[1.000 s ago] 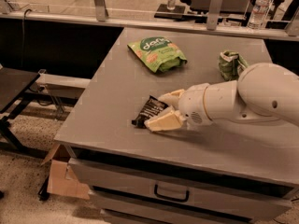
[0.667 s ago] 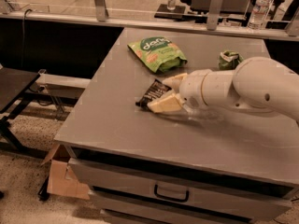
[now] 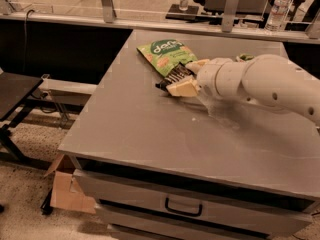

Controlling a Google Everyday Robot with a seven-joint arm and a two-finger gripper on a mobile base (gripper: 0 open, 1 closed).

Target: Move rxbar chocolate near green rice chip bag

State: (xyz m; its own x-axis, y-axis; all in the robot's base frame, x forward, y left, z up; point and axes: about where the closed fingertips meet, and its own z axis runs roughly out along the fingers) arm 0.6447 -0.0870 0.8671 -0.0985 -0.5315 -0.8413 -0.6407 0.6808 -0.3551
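The rxbar chocolate (image 3: pixel 172 77), a slim black bar with white lines, is held between my gripper's cream fingers. My gripper (image 3: pixel 186 77) is shut on it, low over the grey table (image 3: pixel 135 124). The bar's far end reaches the near edge of the green rice chip bag (image 3: pixel 165 55), a flat light-green bag with white lettering lying at the back middle of the table. My white arm (image 3: pixel 260 81) comes in from the right.
A small dark green wrinkled bag (image 3: pixel 244 57) peeks out behind my arm. A water bottle (image 3: pixel 277 5) stands on the counter behind. The table has a drawer with a handle (image 3: pixel 183 207). A cardboard box (image 3: pixel 62 189) sits on the floor at left.
My gripper has carried the black bar away from the table's middle toward the back, up to the near edge of the light-green bag.
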